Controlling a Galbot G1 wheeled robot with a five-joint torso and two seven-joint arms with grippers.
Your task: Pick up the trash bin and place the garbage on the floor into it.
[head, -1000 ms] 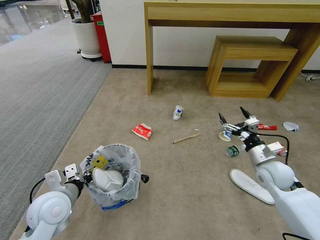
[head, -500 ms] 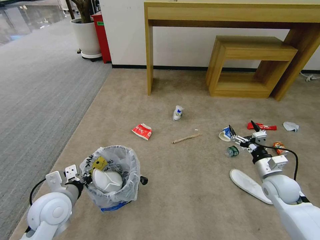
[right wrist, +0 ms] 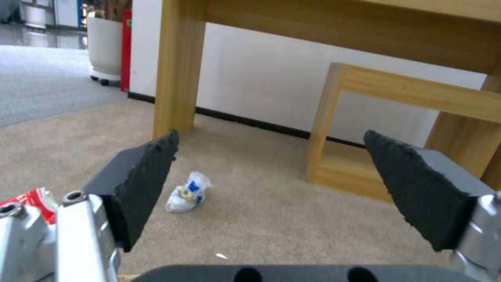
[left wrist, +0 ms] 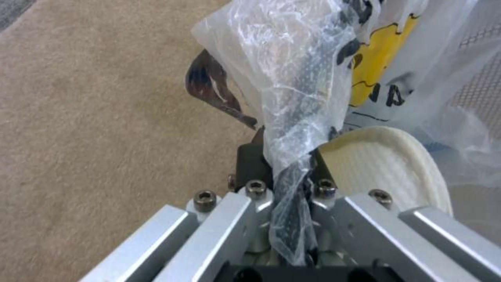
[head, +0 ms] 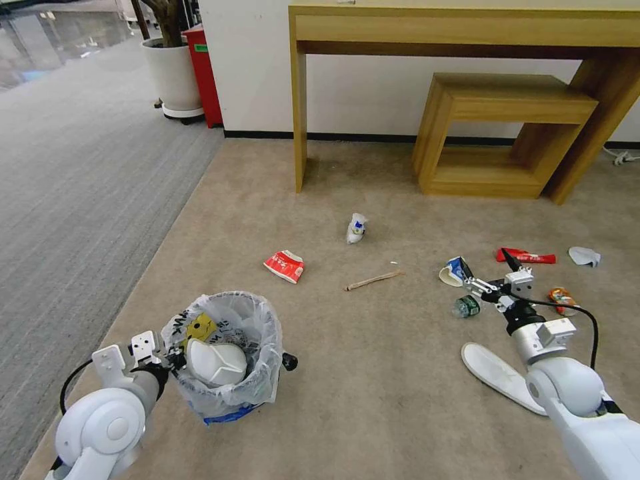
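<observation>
The trash bin [head: 227, 347], lined with a crinkly white bag, hangs at the near left with my left gripper [head: 172, 357] shut on its rim and bag [left wrist: 292, 129]. One white slipper [head: 215, 363] lies inside it. My right gripper [head: 488, 265] stands open well above the beige floor [head: 373, 373], over a green bottle [head: 466, 307] and beside a blue-white cup [head: 455, 271]. Other garbage: a second slipper [head: 500, 373], red wrapper [head: 525, 256], orange can [head: 561, 298], tissue [head: 585, 256], stick [head: 373, 279], red-white carton [head: 285, 265] and crumpled plastic bag.
A tall wooden desk [head: 467, 27] and a low wooden bench [head: 507, 127] stand against the back wall. Grey ribbed carpet [head: 67, 187] runs along the left. A white plant pot [head: 172, 73] and a red box [head: 203, 73] sit at the back left.
My right gripper has drawn back toward me and sunk lower, from over the blue-white cup to above the green bottle. The left arm holds the bin nearly still.
</observation>
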